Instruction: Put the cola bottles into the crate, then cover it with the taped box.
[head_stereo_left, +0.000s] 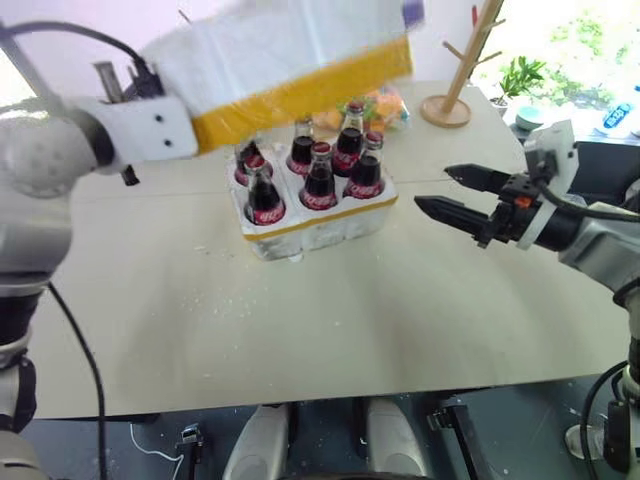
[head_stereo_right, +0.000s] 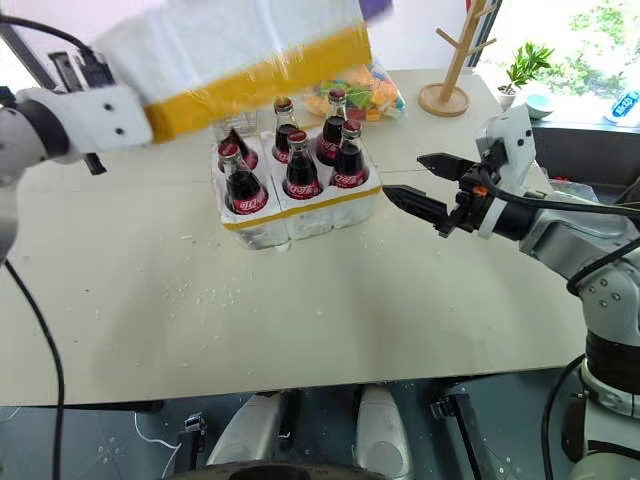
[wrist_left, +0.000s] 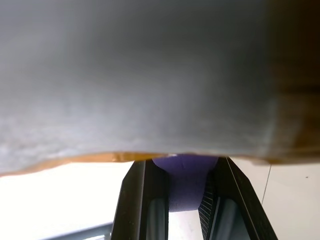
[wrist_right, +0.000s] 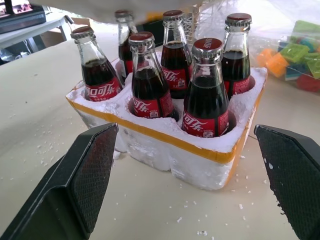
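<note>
Pale, crumb-flecked table (head_stereo_left: 300, 330) stretches in front of me, with a wooden peg stand (head_stereo_left: 462, 60) and a bag of coloured toys (head_stereo_right: 365, 100) at its far edge.

Near the middle sits the crate (head_stereo_left: 318, 222), a low white foam tray with a yellow tape band. All six cola bottles (head_stereo_left: 320, 178) stand upright in its wells, red caps up, so the loading part looks done.

My left gripper (wrist_left: 187, 200) is clamped on the taped box (head_stereo_left: 290, 60), its fingers (wrist_left: 135, 200) pinching the purple tab sticking out from the box's side. I hold the hollow shell tilted in the air, above and behind the bottles, its yellow band facing me. It is lifted high, I judge, so the open underside can clear the caps before it comes down as a cover.

My right gripper (head_stereo_left: 455, 195) hangs just to the right of the crate, apart from it, jaws spread wide and gripping nothing. It looks placed to steady the tray if needed.

From my head I see the whole layout: box aloft, crate below, both arms. My right wrist view adds a close look at the bottles (wrist_right: 165, 80) seated deep in their wells and foam crumbs on the table. My left wrist view gives the underside of the box (wrist_left: 150, 75) pressed close, and the purple tab between my fingers.
</note>
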